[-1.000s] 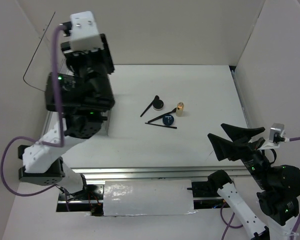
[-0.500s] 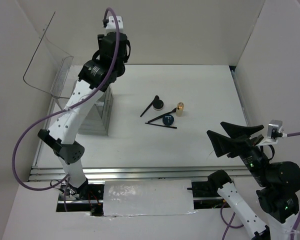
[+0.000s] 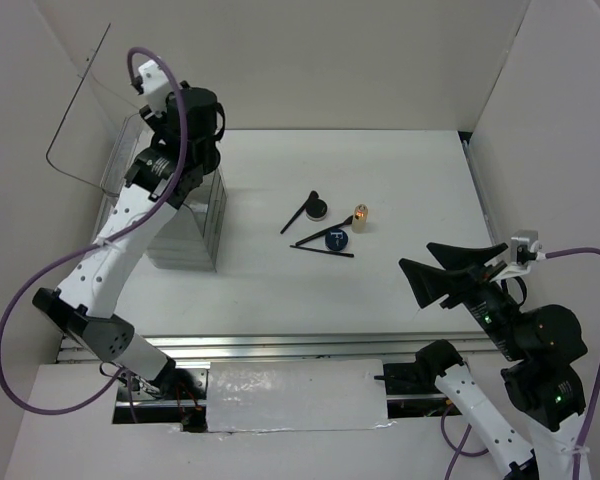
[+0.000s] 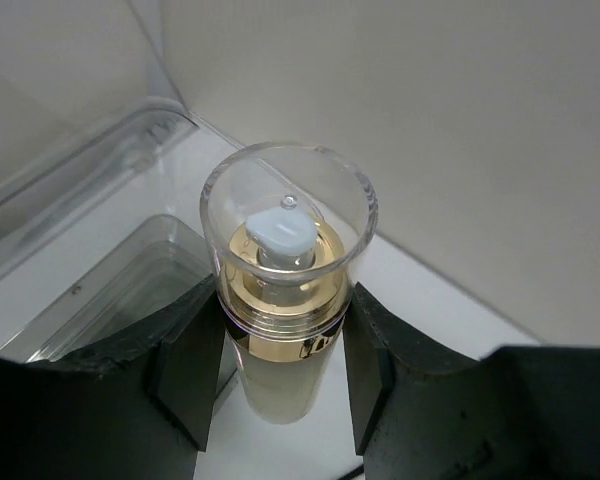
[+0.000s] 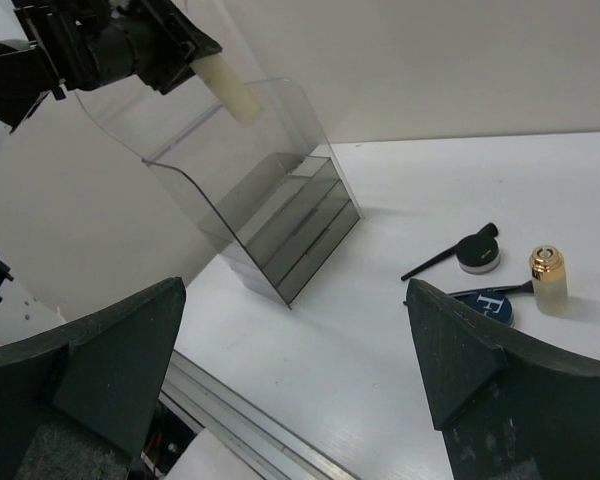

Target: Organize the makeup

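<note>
My left gripper [image 4: 285, 365] is shut on the tall clear pale-yellow bottle [image 4: 288, 290], holding it by its gold collar above the big clear plastic box [image 4: 120, 300]. In the right wrist view the bottle [image 5: 225, 88] sticks out of the left gripper [image 5: 170, 48] over the box's top. The short amber gold-capped bottle [image 3: 360, 216], black compact [image 3: 319, 209], dark blue compact [image 3: 337, 240] and thin black brushes [image 3: 322, 250] lie mid-table. My right gripper [image 3: 450, 272] is open and empty, raised to the right of them. In its own view the right gripper [image 5: 295, 350] looks down on the table.
The clear tiered box [image 3: 192, 225] stands at the table's left, its tall curved back [image 3: 80, 120] against the left wall. White walls enclose the table. An aluminium rail [image 3: 280, 345] runs along the near edge.
My left arm has swung down and away from the camera, carrying the bottle over the box's back left. My right gripper has shifted slightly left and lower.
</note>
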Controlling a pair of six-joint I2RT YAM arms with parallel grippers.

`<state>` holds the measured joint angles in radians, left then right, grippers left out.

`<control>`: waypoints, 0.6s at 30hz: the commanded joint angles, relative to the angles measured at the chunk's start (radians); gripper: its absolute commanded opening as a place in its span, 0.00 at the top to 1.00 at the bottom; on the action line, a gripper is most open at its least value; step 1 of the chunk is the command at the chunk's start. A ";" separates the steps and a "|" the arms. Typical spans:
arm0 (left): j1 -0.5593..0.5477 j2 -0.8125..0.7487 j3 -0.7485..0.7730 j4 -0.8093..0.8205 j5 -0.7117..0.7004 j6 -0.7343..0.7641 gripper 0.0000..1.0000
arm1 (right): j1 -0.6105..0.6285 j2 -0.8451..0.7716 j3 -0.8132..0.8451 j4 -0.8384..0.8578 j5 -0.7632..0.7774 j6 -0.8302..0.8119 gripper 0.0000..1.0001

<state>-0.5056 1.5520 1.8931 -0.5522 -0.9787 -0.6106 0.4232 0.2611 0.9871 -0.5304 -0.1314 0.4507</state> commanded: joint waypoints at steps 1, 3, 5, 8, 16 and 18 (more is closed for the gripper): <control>0.009 -0.066 -0.044 0.228 -0.184 -0.086 1.00 | 0.008 0.003 -0.010 0.058 -0.025 -0.021 0.00; 0.010 -0.075 -0.103 0.293 -0.241 -0.058 1.00 | 0.009 -0.008 -0.021 0.061 -0.025 -0.021 0.00; 0.012 -0.067 -0.126 0.371 -0.282 -0.006 1.00 | 0.008 -0.011 -0.034 0.069 -0.027 -0.021 0.00; 0.012 -0.029 -0.124 0.405 -0.345 0.029 1.00 | 0.008 -0.017 -0.050 0.075 -0.027 -0.020 0.00; 0.025 0.042 -0.149 0.305 -0.382 -0.106 1.00 | 0.009 -0.023 -0.070 0.089 -0.034 -0.018 0.00; 0.032 0.054 -0.173 0.296 -0.380 -0.145 1.00 | 0.008 -0.025 -0.074 0.092 -0.037 -0.017 0.00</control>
<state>-0.4850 1.6154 1.7241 -0.3054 -1.2999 -0.6636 0.4232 0.2493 0.9222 -0.5007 -0.1547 0.4473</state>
